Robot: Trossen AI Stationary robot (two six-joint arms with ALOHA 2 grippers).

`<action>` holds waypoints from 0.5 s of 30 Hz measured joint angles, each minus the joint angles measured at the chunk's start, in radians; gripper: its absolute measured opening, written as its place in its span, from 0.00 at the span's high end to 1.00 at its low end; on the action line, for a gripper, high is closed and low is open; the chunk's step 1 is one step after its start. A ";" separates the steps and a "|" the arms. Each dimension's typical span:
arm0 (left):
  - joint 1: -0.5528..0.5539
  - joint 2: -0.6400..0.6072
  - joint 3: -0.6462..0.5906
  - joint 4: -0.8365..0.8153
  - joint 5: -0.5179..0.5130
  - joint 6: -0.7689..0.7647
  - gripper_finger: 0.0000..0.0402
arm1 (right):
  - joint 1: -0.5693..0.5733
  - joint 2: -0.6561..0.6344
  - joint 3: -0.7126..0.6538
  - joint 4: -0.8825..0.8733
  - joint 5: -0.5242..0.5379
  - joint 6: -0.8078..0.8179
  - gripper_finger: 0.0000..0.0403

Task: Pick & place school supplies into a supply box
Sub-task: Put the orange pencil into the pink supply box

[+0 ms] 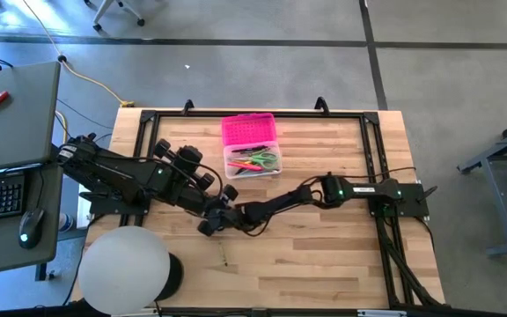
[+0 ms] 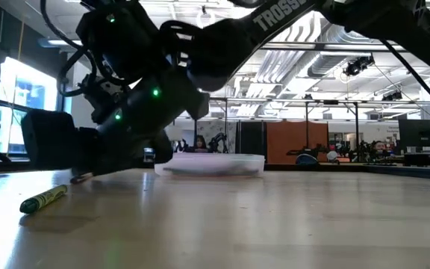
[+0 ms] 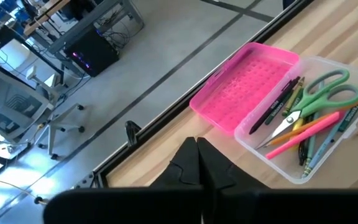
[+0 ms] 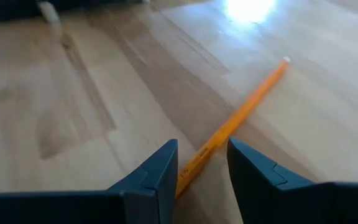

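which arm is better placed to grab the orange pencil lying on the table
Right. Its gripper is open with the orange pencil between its fingers. The left gripper is shut, facing the box.

A small rectangular supply box (image 1: pixel 252 148) sits open toward the far middle of the wooden table, its bright pink dotted lid (image 3: pixel 244 84) laid flat on the boards behind a translucent clear plastic base (image 3: pixel 337 134). Inside the base lie green-handled scissors (image 3: pixel 319 99), blades closed, on top of a loose bundle of a pink pencil (image 3: pixel 306 129), black and grey pens and a yellow crayon. Out on the bare wood, nearer the front, a long orange-wood pencil (image 4: pixel 238 118) lies flat, and a green crayon with a paper wrapper (image 2: pixel 43 199) lies flat on its own
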 joint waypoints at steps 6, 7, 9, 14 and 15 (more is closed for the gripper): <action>0.000 0.000 0.000 0.000 0.002 0.000 0.90 | 0.016 -0.030 -0.003 -0.081 0.058 0.002 0.71; 0.000 0.000 0.000 -0.001 0.003 0.000 0.90 | 0.021 -0.038 -0.003 -0.085 0.092 -0.015 0.71; 0.000 0.000 0.000 0.000 0.008 0.002 0.90 | 0.030 -0.066 -0.003 -0.125 0.158 -0.040 0.71; -0.001 0.000 0.000 0.000 0.023 0.027 0.95 | 0.032 -0.127 0.000 -0.261 0.103 0.039 0.71; -0.001 0.000 0.000 0.000 0.023 0.027 0.95 | 0.033 -0.128 -0.001 -0.278 0.093 0.057 0.71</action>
